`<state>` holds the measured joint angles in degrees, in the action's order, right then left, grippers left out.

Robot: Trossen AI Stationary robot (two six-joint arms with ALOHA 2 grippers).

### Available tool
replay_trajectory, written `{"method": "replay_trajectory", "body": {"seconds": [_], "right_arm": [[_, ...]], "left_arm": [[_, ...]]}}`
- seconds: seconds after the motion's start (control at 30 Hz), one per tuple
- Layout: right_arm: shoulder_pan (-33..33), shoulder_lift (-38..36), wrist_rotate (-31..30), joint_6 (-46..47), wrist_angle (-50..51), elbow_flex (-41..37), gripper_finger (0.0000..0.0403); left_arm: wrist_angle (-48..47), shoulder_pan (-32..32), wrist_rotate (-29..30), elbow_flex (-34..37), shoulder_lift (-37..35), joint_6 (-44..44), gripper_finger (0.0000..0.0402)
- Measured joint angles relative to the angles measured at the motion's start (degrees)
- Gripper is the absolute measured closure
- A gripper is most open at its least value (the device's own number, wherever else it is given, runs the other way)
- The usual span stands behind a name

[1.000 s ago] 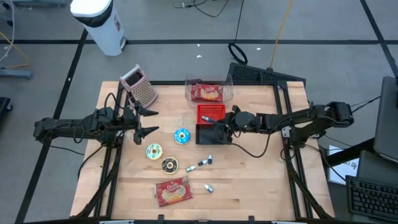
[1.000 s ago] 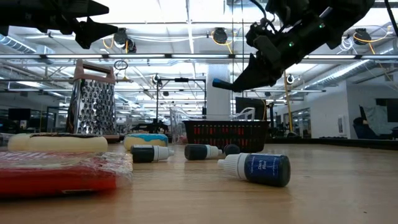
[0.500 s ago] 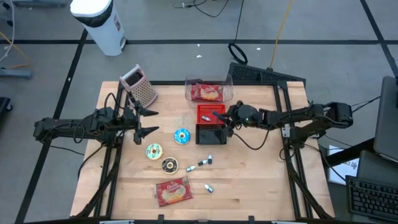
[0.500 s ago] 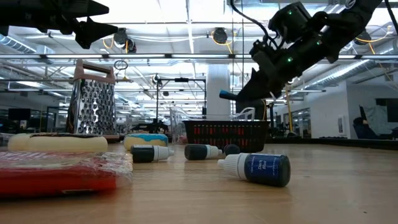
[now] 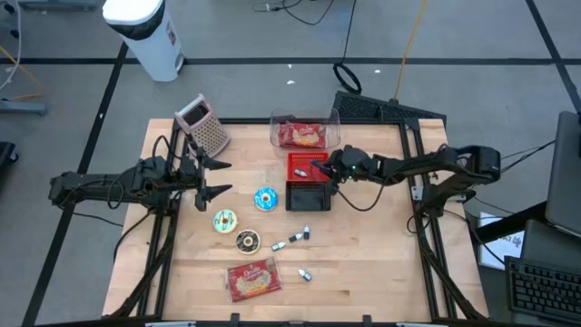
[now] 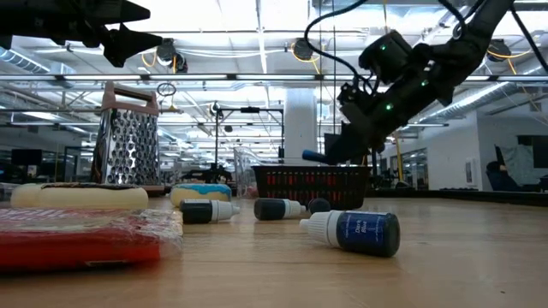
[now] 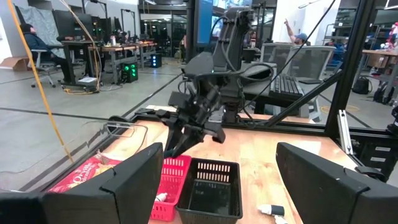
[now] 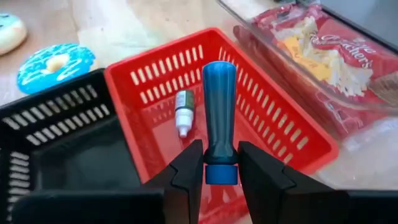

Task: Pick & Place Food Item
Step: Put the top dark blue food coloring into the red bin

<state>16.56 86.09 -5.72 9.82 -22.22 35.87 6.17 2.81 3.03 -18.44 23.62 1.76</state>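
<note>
The right gripper pinches one smooth blue marker by its end, over the red basket, a plastic lattice holding one small dropper bottle. A black basket sits beside it. The left gripper hangs wide open and empty. Three doughnuts and one cracker pack lie on the wooden table, another pack in a clear plastic bin.

Off-task clutter on table and floor
Metal grater upright at table far-left corner; white bin on floor beyond it; keyboard beside table's right edge; black cables on floor.
</note>
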Motion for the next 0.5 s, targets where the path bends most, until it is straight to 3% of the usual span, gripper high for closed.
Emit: {"method": "replay_trajectory", "body": {"seconds": [0.5], "right_arm": [[0.0,1.8,0.0,0.0,-0.3,0.0,0.032]], "left_arm": [[0.0,0.0,0.0,0.0,0.0,0.0,0.0091]]}}
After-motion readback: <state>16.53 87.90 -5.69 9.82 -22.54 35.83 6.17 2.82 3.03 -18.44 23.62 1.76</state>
